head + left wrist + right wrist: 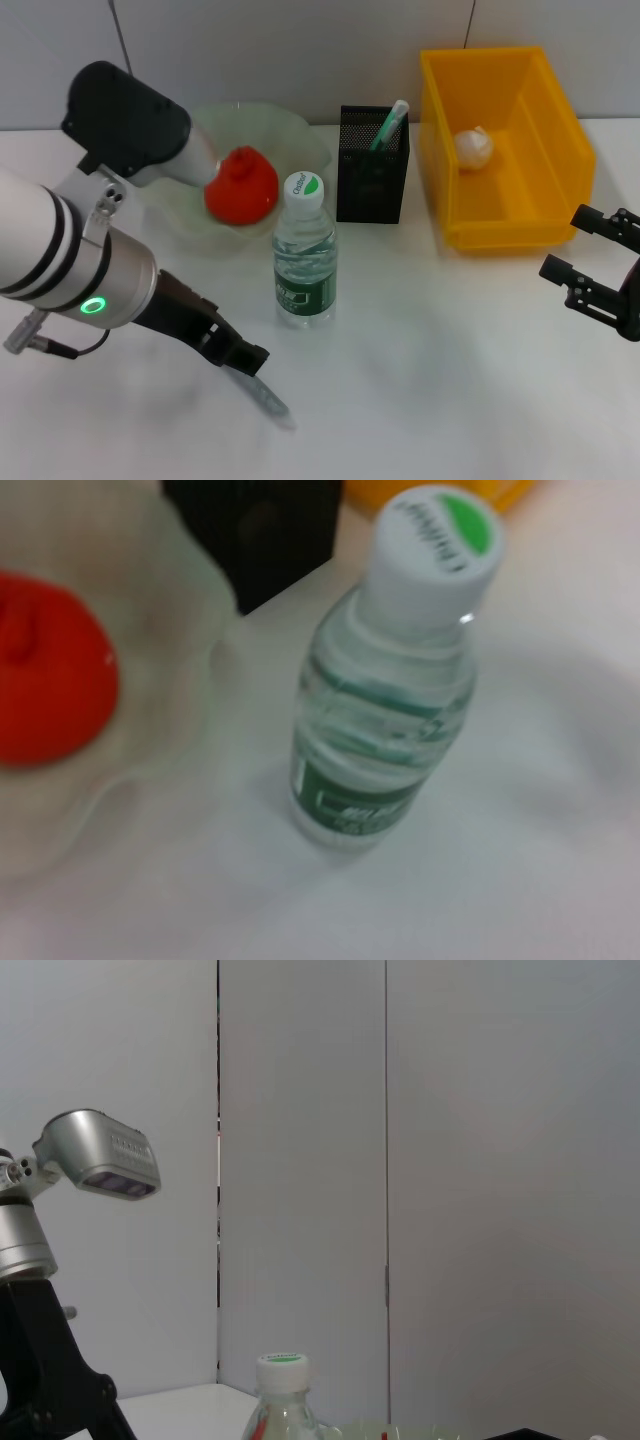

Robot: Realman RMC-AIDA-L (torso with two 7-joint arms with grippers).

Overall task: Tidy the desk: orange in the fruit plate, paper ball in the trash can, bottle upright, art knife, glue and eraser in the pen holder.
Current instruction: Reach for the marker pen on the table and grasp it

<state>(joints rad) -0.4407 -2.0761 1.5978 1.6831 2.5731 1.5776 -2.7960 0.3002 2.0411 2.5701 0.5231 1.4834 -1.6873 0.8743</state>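
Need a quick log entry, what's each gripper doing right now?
Left gripper: low over the table, state cannot be told.
Right gripper: open, holding nothing.

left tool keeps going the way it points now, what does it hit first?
Probably nothing but bare desk. In the head view the left tool slants down toward the near edge, in front of the upright bottle, which sits off that line. Depth is uncertain, so the tabletop looks like first contact.

White desk (450, 360), grey panelled wall (480, 1160) behind.
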